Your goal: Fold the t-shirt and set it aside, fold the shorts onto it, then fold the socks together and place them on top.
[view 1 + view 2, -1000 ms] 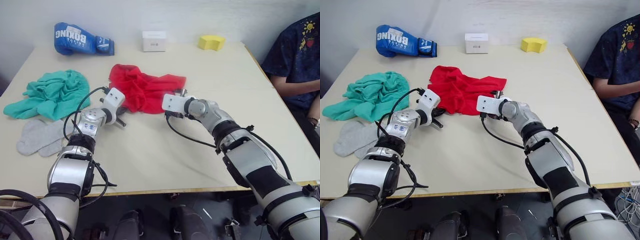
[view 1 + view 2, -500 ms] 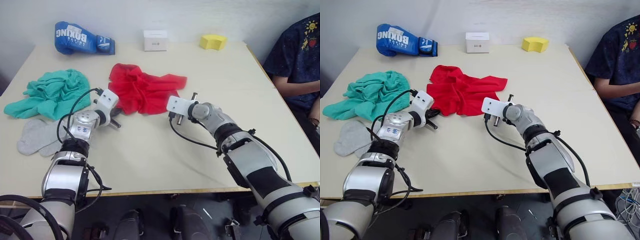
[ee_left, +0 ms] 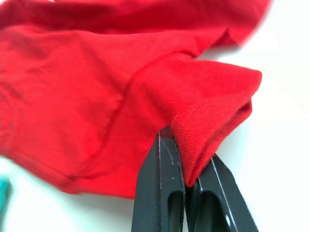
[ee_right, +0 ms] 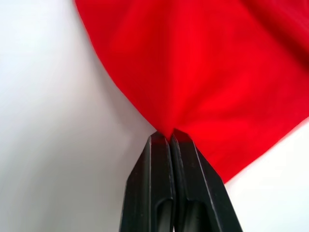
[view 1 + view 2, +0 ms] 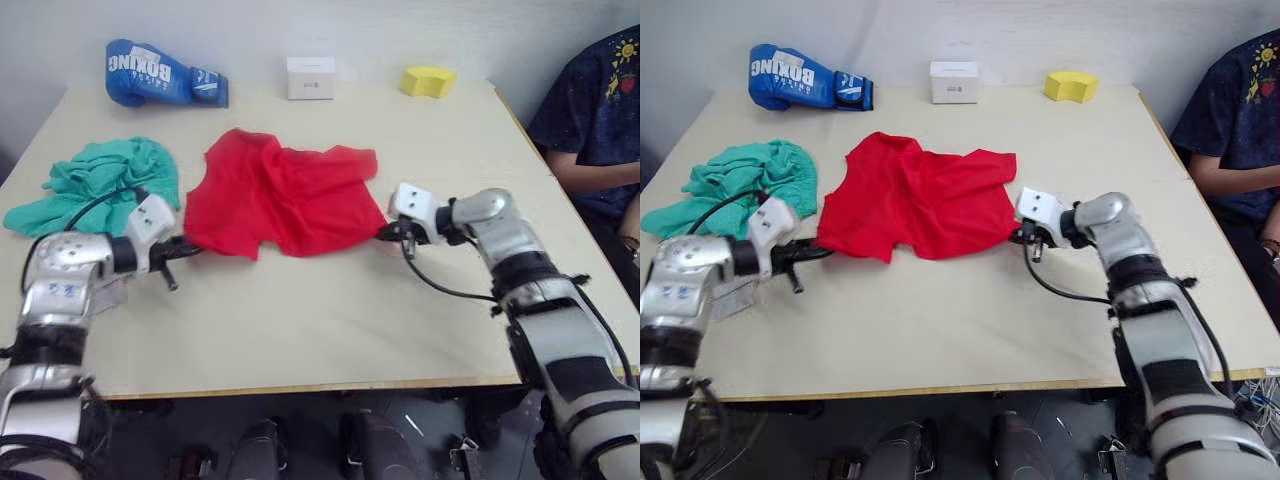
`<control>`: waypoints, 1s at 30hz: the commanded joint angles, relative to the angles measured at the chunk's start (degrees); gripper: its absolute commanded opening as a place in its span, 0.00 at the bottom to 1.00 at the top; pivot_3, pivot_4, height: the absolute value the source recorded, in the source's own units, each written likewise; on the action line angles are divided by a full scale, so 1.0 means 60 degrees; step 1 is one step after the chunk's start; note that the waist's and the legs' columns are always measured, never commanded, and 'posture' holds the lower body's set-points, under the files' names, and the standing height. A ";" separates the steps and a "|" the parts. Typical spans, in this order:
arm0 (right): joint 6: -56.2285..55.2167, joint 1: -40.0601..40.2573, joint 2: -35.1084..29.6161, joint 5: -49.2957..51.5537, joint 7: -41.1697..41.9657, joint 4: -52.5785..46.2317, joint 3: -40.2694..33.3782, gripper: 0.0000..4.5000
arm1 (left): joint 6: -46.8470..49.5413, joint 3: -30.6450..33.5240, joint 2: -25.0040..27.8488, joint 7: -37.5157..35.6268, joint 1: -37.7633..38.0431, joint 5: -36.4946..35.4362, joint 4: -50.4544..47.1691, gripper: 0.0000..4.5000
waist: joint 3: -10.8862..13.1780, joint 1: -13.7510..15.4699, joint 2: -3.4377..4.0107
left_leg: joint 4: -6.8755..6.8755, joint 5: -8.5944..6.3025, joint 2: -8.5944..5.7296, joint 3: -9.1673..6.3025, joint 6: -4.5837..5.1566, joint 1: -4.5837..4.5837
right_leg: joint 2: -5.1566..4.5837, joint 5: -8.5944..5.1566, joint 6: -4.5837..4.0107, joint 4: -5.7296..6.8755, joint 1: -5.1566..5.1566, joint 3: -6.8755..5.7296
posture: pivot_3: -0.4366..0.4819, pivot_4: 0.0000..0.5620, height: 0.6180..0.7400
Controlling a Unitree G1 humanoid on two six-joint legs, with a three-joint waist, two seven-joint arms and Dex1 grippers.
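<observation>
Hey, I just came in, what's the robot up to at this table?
It is spreading out the red t-shirt to fold it. The left gripper is shut on one edge of the cloth and the right gripper is shut on the opposite edge, with the shirt stretched between them on the table. The teal shorts lie crumpled to the robot's left, not yet folded. A boxing glove, a white box and a yellow block sit at the far edge, and a person sits on the robot's right.
</observation>
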 commanded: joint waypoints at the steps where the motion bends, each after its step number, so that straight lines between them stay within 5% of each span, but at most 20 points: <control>1: 0.1580 0.1398 -0.0888 0.0970 0.1160 -0.3223 -0.0218 0.00 | 0.0722 0.0895 0.0515 -0.0458 0.1196 -0.0970 -0.1683 0.00 | 0.0000 0.0070 -0.0001 | 0.0001 -0.0015 0.0003 -0.0003 0.0000 0.0000 | -0.0001 -0.0001 -0.0002 -0.0014 -0.0001 -0.0001 | 0.48 0.27 1.00; 8: 0.4119 0.4209 -0.2423 0.3043 0.1979 -0.7687 -0.0830 0.00 | 0.3004 0.2244 0.1145 -0.0947 0.4222 -0.2518 -0.4622 0.00 | 0.0004 0.0158 0.0004 | 0.0000 -0.0102 0.0005 -0.0019 0.0004 0.0004 | -0.0018 -0.0008 -0.0015 -0.0044 -0.0002 -0.0001 | 0.48 0.27 1.00; 14: 0.5823 0.5780 -0.3733 0.4275 0.2180 -0.9478 -0.1145 0.00 | 0.4584 0.2929 0.1953 -0.1414 0.6223 -0.3057 -0.5869 0.00 | 0.0007 0.0198 0.0007 | -0.0007 -0.0111 0.0009 -0.0031 -0.0003 0.0010 | -0.0019 -0.0016 -0.0029 -0.0060 0.0001 -0.0007 | 0.48 0.27 1.00; 16: 0.4763 0.5830 -0.3709 0.3891 0.1779 -0.9321 -0.1113 0.00 | 0.5214 0.2874 0.2352 -0.1626 0.6274 -0.3359 -0.5959 0.00 | 0.0007 0.0227 0.0007 | -0.0007 -0.0115 0.0009 -0.0032 -0.0003 0.0010 | -0.0020 -0.0021 -0.0038 -0.0064 -0.0001 -0.0008 | 0.48 0.27 1.00; 23: 0.2595 0.3047 -0.2562 0.3503 -0.0459 -0.6379 -0.2095 0.00 | 0.3509 0.2100 0.0983 0.0629 0.1661 -0.2605 -0.3926 0.00 | 0.0044 0.0386 0.0065 | -0.0004 -0.0088 0.0007 -0.0026 0.0004 -0.0003 | -0.0016 0.0022 -0.0050 -0.0089 -0.0005 -0.0011 | 0.48 0.27 1.00; 30: -0.1146 -0.0901 -0.2152 0.2001 -0.4749 -0.2206 -0.3112 0.00 | -0.1770 0.1551 -0.0233 0.6208 -0.4434 0.0902 0.0806 0.00 | 0.0105 0.0419 -0.0030 | 0.0069 -0.0010 -0.0007 0.0006 0.0028 -0.0116 | -0.0004 0.0036 -0.0006 -0.0059 -0.0095 -0.0018 | 0.48 0.27 1.00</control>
